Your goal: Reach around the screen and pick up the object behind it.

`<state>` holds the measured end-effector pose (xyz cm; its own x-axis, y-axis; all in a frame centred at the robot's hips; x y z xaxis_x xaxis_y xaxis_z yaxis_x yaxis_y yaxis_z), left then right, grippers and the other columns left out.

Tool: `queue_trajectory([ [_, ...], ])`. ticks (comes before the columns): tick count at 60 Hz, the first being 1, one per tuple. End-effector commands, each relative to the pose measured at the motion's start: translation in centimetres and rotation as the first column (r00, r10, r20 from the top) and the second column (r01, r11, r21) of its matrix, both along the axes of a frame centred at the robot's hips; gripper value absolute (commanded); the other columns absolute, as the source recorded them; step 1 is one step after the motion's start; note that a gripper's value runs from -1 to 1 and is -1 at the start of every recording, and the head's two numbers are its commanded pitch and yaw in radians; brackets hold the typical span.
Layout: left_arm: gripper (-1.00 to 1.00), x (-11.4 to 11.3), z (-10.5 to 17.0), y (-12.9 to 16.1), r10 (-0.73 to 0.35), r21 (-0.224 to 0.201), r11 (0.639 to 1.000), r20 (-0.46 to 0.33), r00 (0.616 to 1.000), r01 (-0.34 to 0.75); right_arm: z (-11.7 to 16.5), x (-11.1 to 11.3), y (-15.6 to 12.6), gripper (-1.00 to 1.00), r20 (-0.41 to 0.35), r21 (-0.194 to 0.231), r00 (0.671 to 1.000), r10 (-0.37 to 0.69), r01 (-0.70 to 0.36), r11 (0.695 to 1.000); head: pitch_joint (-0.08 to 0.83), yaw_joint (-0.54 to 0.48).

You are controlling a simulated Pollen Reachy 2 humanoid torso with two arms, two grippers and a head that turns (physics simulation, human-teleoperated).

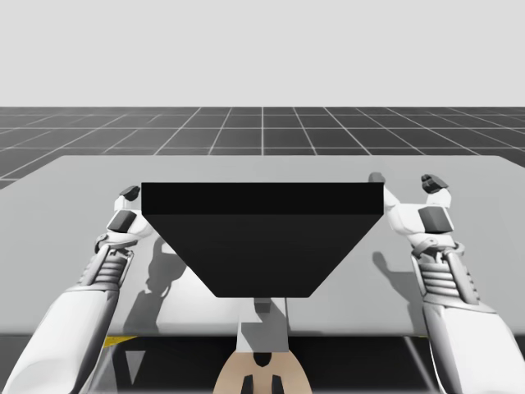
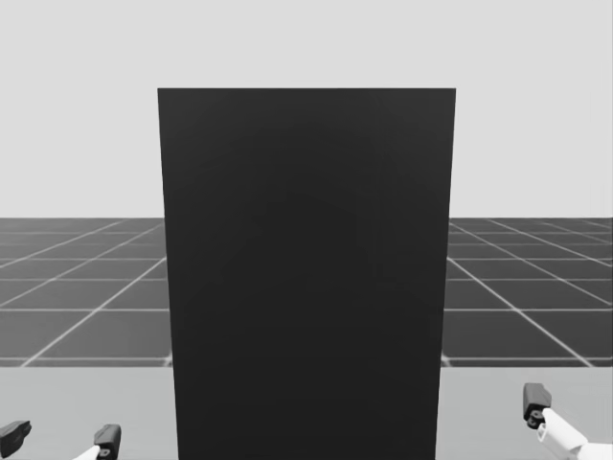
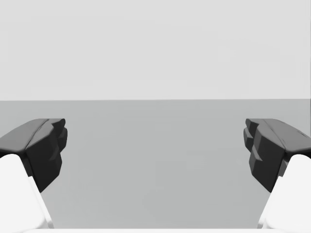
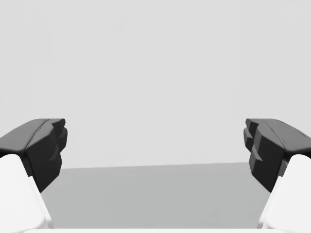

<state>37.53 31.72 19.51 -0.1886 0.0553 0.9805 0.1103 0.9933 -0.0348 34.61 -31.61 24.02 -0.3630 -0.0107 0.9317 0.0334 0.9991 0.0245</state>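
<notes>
Plainly, the screen (image 1: 262,238) parts left pincer (image 2: 60,436) from right pincer (image 1: 405,182).

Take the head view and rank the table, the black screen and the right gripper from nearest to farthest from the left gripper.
1-2. The table, under my left gripper, and the black screen, just to its right: too close to call.
3. My right gripper, past the screen's far edge: clearly farthest.
</notes>
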Motion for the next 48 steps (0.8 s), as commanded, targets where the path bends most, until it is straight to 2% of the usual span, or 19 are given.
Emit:
queue_trajectory([
  [1, -1.00, 0.0, 0.0, 0.0, -0.003, 0.003, 1.000, 0.001, 1.000, 0.003, -0.3, -0.7, 0.5, -1.00, -0.014, -0.003, 0.998, 0.057, -0.057, 0.998, 0.000, 0.00],
  [6, -1.00, -0.1, 0.1, 0.0, -0.022, 0.005, 1.000, -0.017, 1.000, 0.022, 0.0, -1.1, 1.0, -1.00, -0.012, 0.019, 0.986, 0.165, -0.165, 0.986, 0.002, 0.00],
  [8, -1.00, -0.3, 0.2, -0.1, -0.072, 0.010, 0.997, -0.051, 0.996, 0.073, 0.0, -1.5, 1.3, -1.00, -0.047, 0.068, 0.941, 0.335, -0.331, 0.941, 0.003, 0.00],
  [10, -1.00, -0.5, 0.3, -0.1, -0.112, -0.001, 0.994, -0.068, 0.991, 0.112, 0.0, -1.8, 1.5, -1.00, -0.057, 0.087, 0.922, 0.383, -0.377, 0.922, 0.003, 0.00],
  [11, -1.00, -0.7, 0.5, -0.1, -0.158, -0.006, 0.987, -0.086, 0.984, 0.158, -0.1, -2.1, 1.8, -1.00, -0.060, 0.068, 0.901, 0.429, -0.425, 0.902, 0.004, 0.00],
  [14, -1.00, -1.1, 0.7, -0.1, -0.200, 0.008, 0.979, -0.098, 0.975, 0.202, -0.1, -2.4, 2.0, -1.00, -0.062, 0.055, 0.887, 0.457, -0.454, 0.889, 0.006, 0.00],
  [15, -1.00, -1.4, 0.8, 0.0, -0.246, 0.011, 0.969, -0.105, 0.964, 0.248, -0.1, -2.7, 2.2, -1.00, -0.079, 0.035, 0.867, 0.492, -0.491, 0.871, 0.008, 0.00],
  [21, -1.00, -2.7, 1.3, 0.5, -0.358, 0.013, 0.932, -0.120, 0.926, 0.363, -0.2, -3.7, 2.2, -1.00, -0.102, -0.002, 0.829, 0.551, -0.554, 0.833, 0.017, 0.00],
  [26, -1.00, -4.2, 1.4, 1.2, -0.446, 0.057, 0.886, -0.156, 0.881, 0.459, -0.3, -4.7, 1.7, -1.00, -0.123, -0.050, 0.795, 0.594, -0.603, 0.796, 0.025, 0.00],
  [28, -1.00, -4.8, 1.5, 1.6, -0.474, 0.064, 0.870, -0.163, 0.865, 0.489, -0.4, -5.1, 1.4, -1.00, -0.135, -0.053, 0.778, 0.614, -0.624, 0.779, 0.028, -0.01],
  [30, -1.00, -5.4, 1.6, 2.0, -0.499, 0.068, 0.855, -0.167, 0.851, 0.514, -0.6, -5.6, 1.1, -1.00, -0.140, -0.075, 0.767, 0.626, -0.639, 0.766, 0.029, -0.01],
  [36, -1.00, -6.8, 2.0, 3.4, -0.558, 0.079, 0.814, -0.166, 0.813, 0.575, -1.2, -6.8, 0.4, -1.00, -0.160, -0.083, 0.731, 0.663, -0.680, 0.729, 0.034, 0.00],
  [42, -1.00, -8.1, 2.4, 4.8, -0.607, 0.125, 0.766, -0.185, 0.773, 0.631, -2.1, -8.2, -0.5, -1.00, -0.164, -0.086, 0.691, 0.704, -0.721, 0.687, 0.039, 0.00],
  [48, -1.00, -8.9, 2.5, 5.6, -0.632, 0.168, 0.727, -0.214, 0.745, 0.666, -2.6, -9.1, -1.0, -1.00, -0.179, -0.104, 0.668, 0.723, -0.743, 0.661, 0.043, 0.00],
])
